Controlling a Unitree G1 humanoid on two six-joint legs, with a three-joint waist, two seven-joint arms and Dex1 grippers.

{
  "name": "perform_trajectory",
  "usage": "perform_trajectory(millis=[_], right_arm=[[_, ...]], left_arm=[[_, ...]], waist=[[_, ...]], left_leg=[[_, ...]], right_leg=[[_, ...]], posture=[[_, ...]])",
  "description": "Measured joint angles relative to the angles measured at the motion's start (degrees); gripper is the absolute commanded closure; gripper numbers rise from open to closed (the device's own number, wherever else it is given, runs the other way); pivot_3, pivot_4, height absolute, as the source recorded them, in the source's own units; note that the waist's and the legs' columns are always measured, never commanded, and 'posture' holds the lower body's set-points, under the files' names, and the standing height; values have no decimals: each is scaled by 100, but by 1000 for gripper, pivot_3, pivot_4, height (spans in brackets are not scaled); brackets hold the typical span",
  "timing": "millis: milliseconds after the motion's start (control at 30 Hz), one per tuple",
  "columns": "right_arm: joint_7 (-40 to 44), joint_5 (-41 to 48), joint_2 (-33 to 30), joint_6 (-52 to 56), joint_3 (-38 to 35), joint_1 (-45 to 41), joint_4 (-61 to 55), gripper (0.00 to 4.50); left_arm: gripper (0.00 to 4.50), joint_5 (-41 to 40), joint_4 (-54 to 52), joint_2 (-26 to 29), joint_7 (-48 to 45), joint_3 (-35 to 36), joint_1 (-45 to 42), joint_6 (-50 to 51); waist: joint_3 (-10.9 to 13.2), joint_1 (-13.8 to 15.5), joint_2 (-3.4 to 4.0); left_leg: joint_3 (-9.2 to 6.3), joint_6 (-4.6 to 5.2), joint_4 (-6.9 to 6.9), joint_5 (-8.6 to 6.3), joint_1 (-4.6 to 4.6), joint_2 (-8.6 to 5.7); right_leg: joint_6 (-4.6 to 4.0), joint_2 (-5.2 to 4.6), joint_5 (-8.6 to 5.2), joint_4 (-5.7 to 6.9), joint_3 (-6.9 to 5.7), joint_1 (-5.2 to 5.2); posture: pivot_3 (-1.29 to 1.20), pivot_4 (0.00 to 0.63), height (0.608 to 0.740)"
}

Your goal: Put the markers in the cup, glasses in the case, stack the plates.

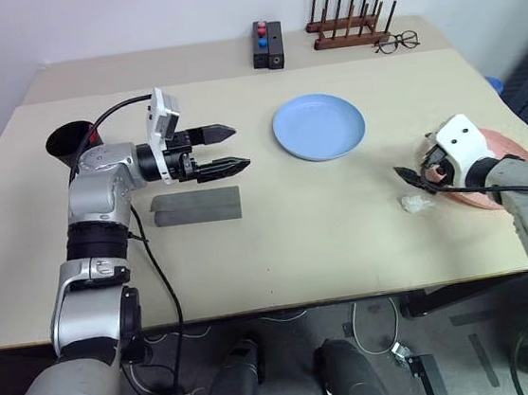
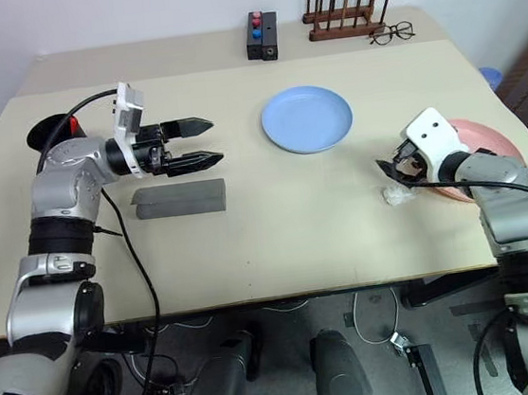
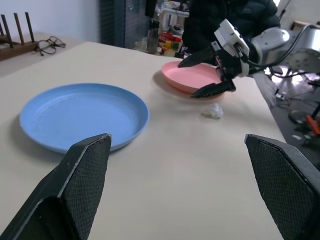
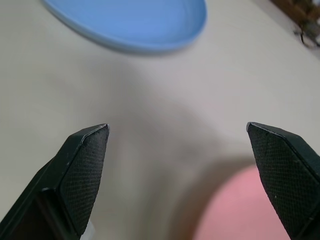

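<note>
My left gripper is open and empty, held level above the table and pointing toward the light blue plate. Just below it lies the flat grey case, its lid shut. The glasses are beside the wooden peg rack. Behind my left arm stands the black cup, with a marker's red cap showing at its rim. At the right edge my right gripper is open and empty over the near rim of the salmon pink plate, which it partly hides.
A small crumpled white scrap lies beside the pink plate. At the back stand a black block with red and blue knobs, a wooden peg rack and thin-framed clear spectacles.
</note>
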Motion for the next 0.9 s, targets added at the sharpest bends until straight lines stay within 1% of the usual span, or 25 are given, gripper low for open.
perform_trajectory(millis=[200, 433, 500, 600, 633, 733, 800, 833, 900], right_arm=[[138, 116, -140, 471, -140, 112, -44, 0], [265, 161, -452, 1412, -152, 125, 103, 0], [326, 168, -475, 1708, -124, 133, 197, 0], [378, 210, -474, 1946, -106, 134, 285, 861], [379, 209, -474, 1955, -103, 131, 301, 1300], [379, 206, -473, 1963, -78, 88, 381, 2891], [374, 201, -466, 1955, -30, -2, 406, 3833], [367, 191, -465, 1934, 21, -95, 439, 4451], [319, 146, -465, 1855, 27, -237, 510, 4451]], left_arm=[[68, -145, -175, -11, 146, -24, 90, 86], [68, -309, -398, -4, 170, -58, 222, 102], [68, -430, -535, 59, 16, -129, 254, 302], [0, -530, -745, 179, -179, -267, 276, 494], [0, -537, -757, 189, -187, -269, 282, 473], [0, -536, -755, 205, -155, -269, 291, 416], [0, -537, -755, 217, -141, -269, 300, 412], [0, -539, -756, 217, -125, -268, 307, 412], [0, -541, -756, 235, -52, -264, 344, 408]], waist=[[0, 1, 0], [0, 11, 0], [0, 7, 0], [-1, 4, 2], [-1, 5, 3], [-1, 5, 3], [-1, 5, 3], [-1, 5, 3], [-1, 4, 3]], left_leg=[[0, 2, 5, -1, -1, 0], [0, 8, 18, -6, -1, 0], [0, 8, 19, -6, -2, 0], [1, 8, 18, -7, -2, 0], [1, 8, 18, -7, -1, 0], [2, 8, 19, -7, -2, 0], [2, 8, 18, -7, -2, 0], [2, 8, 19, -7, -2, 0], [2, 8, 19, -7, -2, 0]], right_leg=[[0, -1, 0, 0, -1, 2], [0, -2, 0, -1, -3, 9], [0, -2, 0, -1, -3, 9], [0, -2, 0, -1, -2, 8], [0, -2, 0, -1, -2, 9], [0, -4, 0, -2, -2, 8], [0, -4, 0, -2, -2, 8], [0, -4, 0, -2, -2, 8], [0, -4, 0, -2, -2, 9]], posture=[[0, 150, 738], [0, 150, 738], [0, 150, 738], [0, 150, 738], [0, 150, 738], [0, 150, 738], [0, 150, 738], [0, 150, 738], [0, 150, 738]])
